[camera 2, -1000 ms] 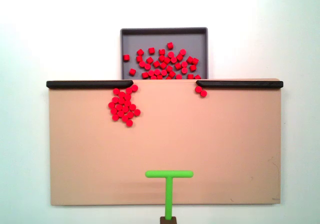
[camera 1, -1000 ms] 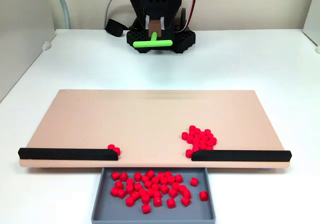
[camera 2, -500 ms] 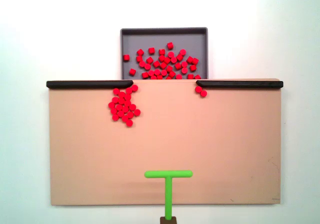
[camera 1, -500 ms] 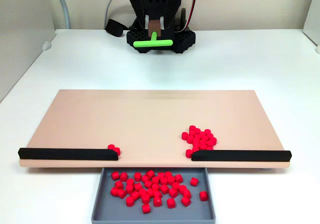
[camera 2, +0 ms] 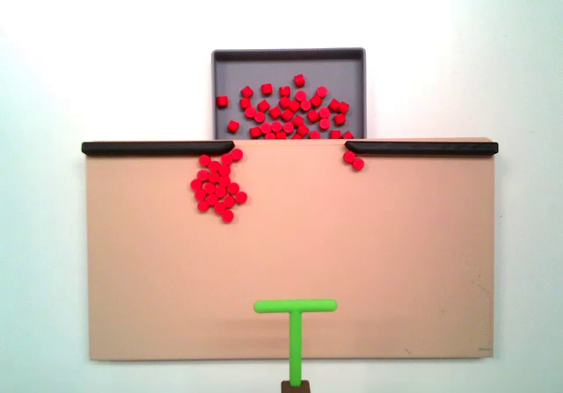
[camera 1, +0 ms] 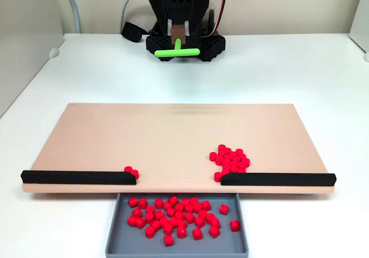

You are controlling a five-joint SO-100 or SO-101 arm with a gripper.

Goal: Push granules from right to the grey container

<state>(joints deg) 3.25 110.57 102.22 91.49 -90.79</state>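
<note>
A pile of red granules (camera 1: pixel 230 160) lies on the tan board (camera 1: pixel 173 125), against the inner end of the right black strip (camera 1: pixel 277 179); another fixed view has this pile (camera 2: pixel 218 186) at the left. Two more granules (camera 1: pixel 131 172) sit by the left strip's end. Many granules (camera 1: pixel 179 215) lie in the grey container (camera 1: pixel 115 243), which stands under the gap between the strips and appears as the grey container (camera 2: pixel 229 68) at the top of the other view. My gripper (camera 1: pixel 179 36) is shut on a green T-shaped stick (camera 1: pixel 177 52), far behind the pile. That stick (camera 2: pixel 296 323) hovers over the board's far edge.
The arm's black base (camera 1: pixel 184 44) stands behind the board, with a cable (camera 1: pixel 130 30) beside it. Two black strips (camera 2: pixel 145 148) (camera 2: pixel 422 148) line the board's edge on either side of the gap. White table (camera 1: pixel 311 73) surrounds the board.
The green stick has shifted only a few pixels in both views. The granules have not moved.
</note>
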